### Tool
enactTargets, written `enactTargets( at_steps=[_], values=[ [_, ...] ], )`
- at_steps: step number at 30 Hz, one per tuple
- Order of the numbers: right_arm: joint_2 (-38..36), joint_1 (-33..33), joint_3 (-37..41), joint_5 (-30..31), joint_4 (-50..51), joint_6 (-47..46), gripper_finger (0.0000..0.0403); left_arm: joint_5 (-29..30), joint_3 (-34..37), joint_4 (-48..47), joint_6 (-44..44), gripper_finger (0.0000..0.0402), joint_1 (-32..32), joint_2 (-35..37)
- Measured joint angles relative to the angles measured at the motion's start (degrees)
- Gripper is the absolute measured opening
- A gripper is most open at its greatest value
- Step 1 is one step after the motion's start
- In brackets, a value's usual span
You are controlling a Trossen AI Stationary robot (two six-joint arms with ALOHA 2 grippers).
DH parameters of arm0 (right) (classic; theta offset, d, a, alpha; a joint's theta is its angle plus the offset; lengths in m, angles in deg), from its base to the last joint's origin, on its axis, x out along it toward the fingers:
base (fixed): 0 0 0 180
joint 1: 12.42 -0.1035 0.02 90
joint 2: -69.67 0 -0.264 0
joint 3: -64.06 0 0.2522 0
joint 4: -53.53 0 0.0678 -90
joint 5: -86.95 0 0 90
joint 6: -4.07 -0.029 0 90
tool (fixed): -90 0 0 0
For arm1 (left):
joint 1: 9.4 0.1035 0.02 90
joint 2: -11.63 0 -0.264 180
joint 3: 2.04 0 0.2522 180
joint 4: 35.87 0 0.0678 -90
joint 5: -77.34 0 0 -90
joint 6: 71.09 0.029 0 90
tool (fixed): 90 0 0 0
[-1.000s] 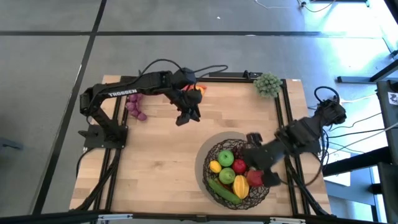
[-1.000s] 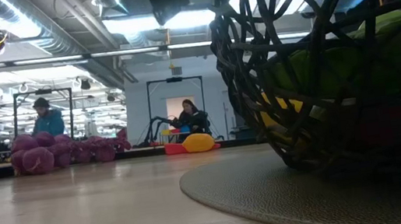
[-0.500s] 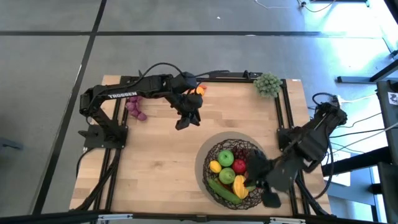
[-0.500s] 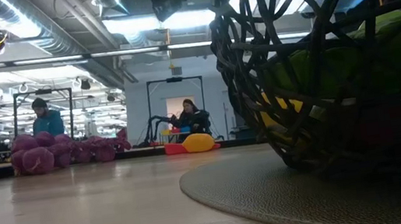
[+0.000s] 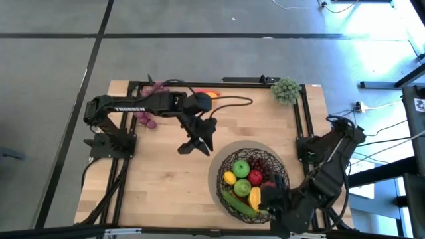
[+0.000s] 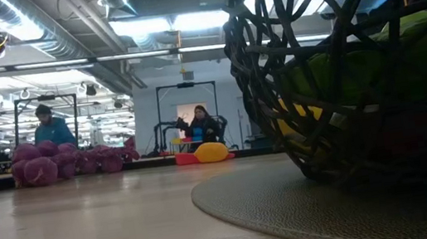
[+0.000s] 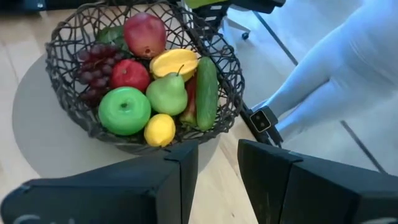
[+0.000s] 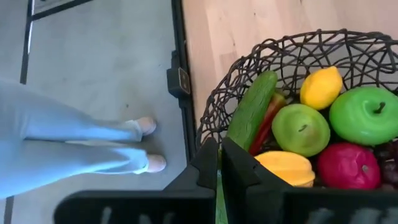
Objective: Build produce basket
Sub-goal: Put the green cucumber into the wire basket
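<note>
Seen from above, a wooden table (image 5: 159,179) holds two dark robot arms. At the far left edge lies a bunch of purple grapes (image 5: 145,117), not yet in the basket. Just right of it, along the far edge, a red piece with a yellow-orange one (image 5: 204,94) peeks out beside the left arm's cable. The left gripper (image 5: 194,145) hangs over the middle of the table, between those loose pieces and the basket. Its wrist view shows its fingers (image 7: 180,171) parted by a narrow gap with nothing between them.

Farther right, near the front edge, the basket (image 5: 281,176) sits on a round grey mat (image 5: 216,169). It already holds a green apple (image 5: 241,168), a lemon (image 5: 230,178), a red apple (image 5: 256,176) and a cucumber (image 5: 239,203), among other fruit. A green leafy bunch (image 5: 286,89) rests at the far right corner.

The right gripper (image 5: 270,197) hovers at the basket's front-right rim, fingers pressed together and holding a thin green piece.

The grapes and the red and yellow-orange pieces lie behind the left gripper, towards the far edge, so the left arm is probably nearer and would need to turn back for them.
</note>
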Motion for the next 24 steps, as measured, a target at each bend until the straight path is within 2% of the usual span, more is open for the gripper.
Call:
enactTargets(
  at_steps=[4, 8, 24],
  values=[
    [0.6, -0.8, 1.3, 2.3, -0.6, -1.7, 0.0, 1.1, 0.0, 0.9, -0.2, 0.0103, -1.6, 0.0],
    [0.6, -0.7, 6.2, 1.7, -2.2, -4.7, 0.0, 1.1, 0.0, 1.2, -0.3, 0.0103, -2.3, 0.0],
    [-0.9, -1.1, 21.5, 0.2, -19.7, -7.7, 0.0, 1.2, 0.0, 1.2, -0.6, 0.0103, -2.2, 0.0]
  ],
)
